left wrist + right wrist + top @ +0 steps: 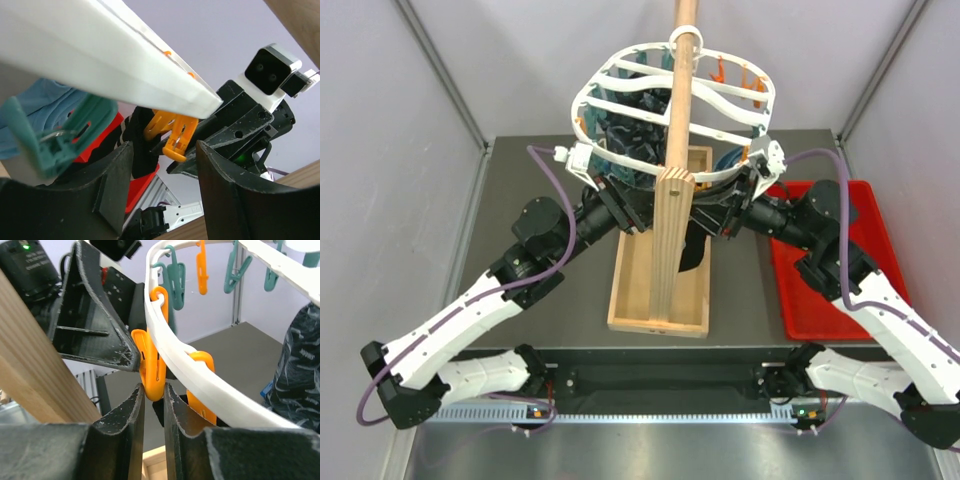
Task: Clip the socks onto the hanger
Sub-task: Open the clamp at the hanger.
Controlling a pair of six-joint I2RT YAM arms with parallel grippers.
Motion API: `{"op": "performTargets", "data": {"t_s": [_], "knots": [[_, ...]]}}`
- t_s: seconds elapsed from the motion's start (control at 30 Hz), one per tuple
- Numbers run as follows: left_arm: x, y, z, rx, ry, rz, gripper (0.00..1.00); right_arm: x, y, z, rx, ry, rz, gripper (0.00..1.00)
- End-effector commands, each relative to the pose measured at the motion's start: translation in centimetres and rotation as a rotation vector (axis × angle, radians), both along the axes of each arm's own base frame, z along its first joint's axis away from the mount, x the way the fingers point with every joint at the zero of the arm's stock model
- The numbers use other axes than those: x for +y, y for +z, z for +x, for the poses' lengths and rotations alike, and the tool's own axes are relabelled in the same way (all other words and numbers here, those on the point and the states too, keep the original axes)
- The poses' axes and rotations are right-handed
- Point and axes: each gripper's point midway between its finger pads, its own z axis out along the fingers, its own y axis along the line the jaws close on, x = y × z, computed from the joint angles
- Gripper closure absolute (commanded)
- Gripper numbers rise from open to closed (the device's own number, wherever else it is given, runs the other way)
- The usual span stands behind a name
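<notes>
Grey tabletop point(520, 170), pale walls | hanger point(620, 95) hung on wooden pole point(678, 110) | right hand point(153, 390) clenched on orange clothespin point(150, 365) at near rim, likely to squeeze it open | left hand point(164, 145) unclenched, jaws apart alongside | black sock point(692, 257) dangles under rim between both hands

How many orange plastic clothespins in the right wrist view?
3 clothespins: one in the right end effector, one beside it under the white plastic hanger, one farther back. Others possibly hidden.

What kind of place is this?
Probably a robot testing booth, not a house: two robot arms bolted to a table, plain grey walls all round, and a laundry hanger on a wooden pole.
</notes>
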Motion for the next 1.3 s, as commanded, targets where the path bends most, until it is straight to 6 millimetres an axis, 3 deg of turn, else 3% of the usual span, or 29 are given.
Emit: {"op": "performTargets", "data": {"t_s": [0.0,0.13,0.3,0.47,0.57,0.9,1.07,1.27], "knots": [[0.7,0.0,0.1,0.031,0.046,-0.004,0.42,-1.0,1.5,0.2,-0.045,-0.055,0.056,1.00],[0.9,-0.6,1.1,0.090,0.099,-0.022,0.43,-2.1,0.6,1.2,-0.059,-0.143,0.040,1.00],[-1.5,-1.8,2.5,0.176,0.093,-0.004,0.44,-4.6,0.2,2.9,-0.077,-0.319,0.033,1.00],[-4.0,-0.3,2.7,0.155,0.065,-0.017,0.43,-6.2,-0.2,3.8,-0.090,-0.417,0.028,1.00],[-4.8,0.9,2.3,0.116,0.042,-0.039,0.43,-6.8,-0.3,3.9,-0.093,-0.451,0.028,1.00],[-5.0,0.1,1.0,0.049,-0.003,-0.061,0.48,-7.6,-0.4,4.1,-0.077,-0.493,0.031,1.00],[-4.9,1.2,0.3,-0.042,-0.028,-0.106,0.48,-7.7,-0.9,4.0,-0.056,-0.491,0.020,1.00],[-5.3,1.9,-1.6,-0.121,-0.123,-0.155,0.54,-7.3,-0.1,3.3,-0.055,-0.448,0.024,1.00]]}}
